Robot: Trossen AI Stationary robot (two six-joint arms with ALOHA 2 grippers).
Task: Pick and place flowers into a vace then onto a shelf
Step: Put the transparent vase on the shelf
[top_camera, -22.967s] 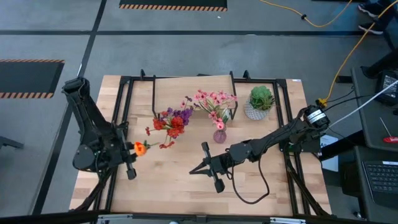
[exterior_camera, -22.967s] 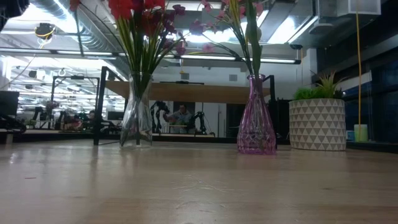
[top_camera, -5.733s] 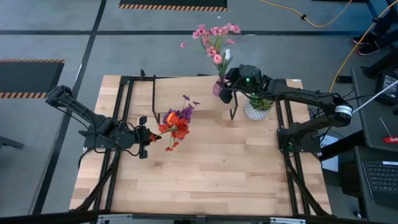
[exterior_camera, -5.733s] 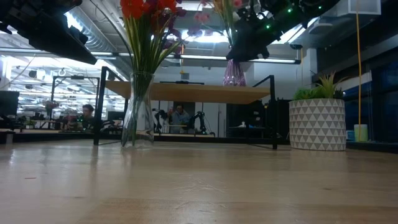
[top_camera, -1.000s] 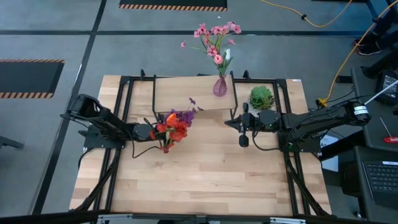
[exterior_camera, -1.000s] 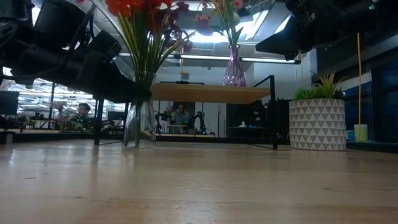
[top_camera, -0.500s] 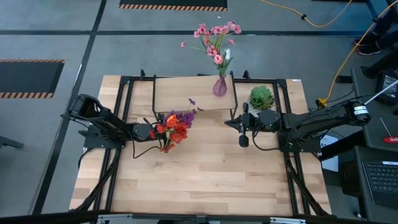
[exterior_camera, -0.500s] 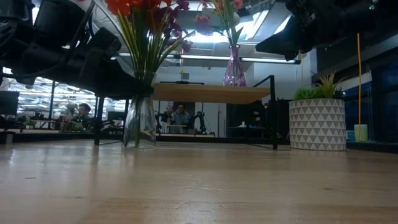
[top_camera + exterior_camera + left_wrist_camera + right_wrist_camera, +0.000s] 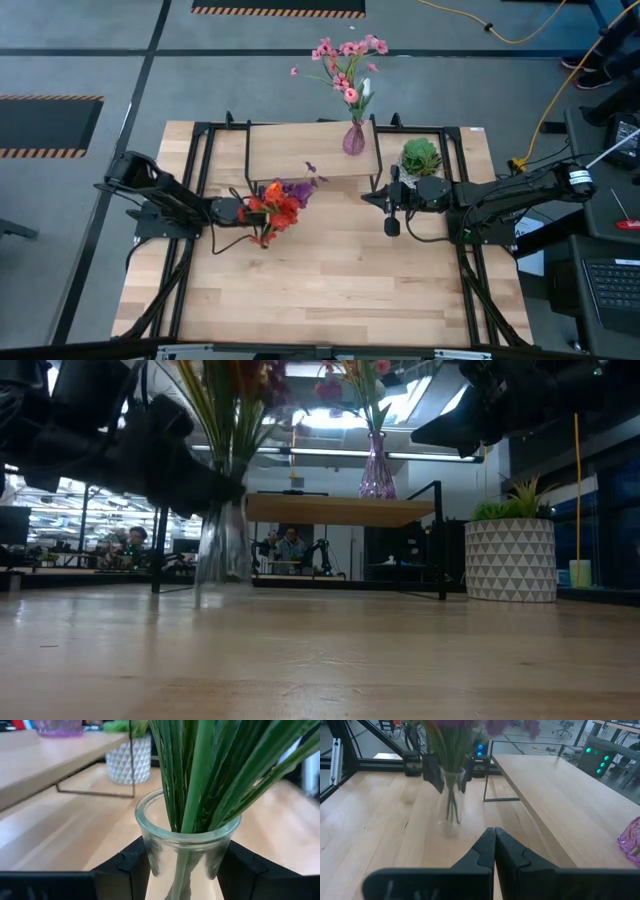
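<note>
From my seat the left gripper (image 9: 186, 870) has its 2 fingers (image 9: 131, 864) pressed on either side of the clear vase (image 9: 186, 851) neck, so I'd call it gripped; the flowers (image 9: 275, 205) stand upright in it, stems vertical, in front of the shelf (image 9: 310, 150). Right gripper (image 9: 494, 845) is pinched shut on nothing, farther off; its wrist view shows the vase base on the table.

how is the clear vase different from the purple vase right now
The clear vase stands on the table between the left hand's fingers; the purple vase stands up on the shelf, with no hand on it. The clear vase holds red and purple flowers; the purple vase holds pink flowers. Both are upright and full.
</note>
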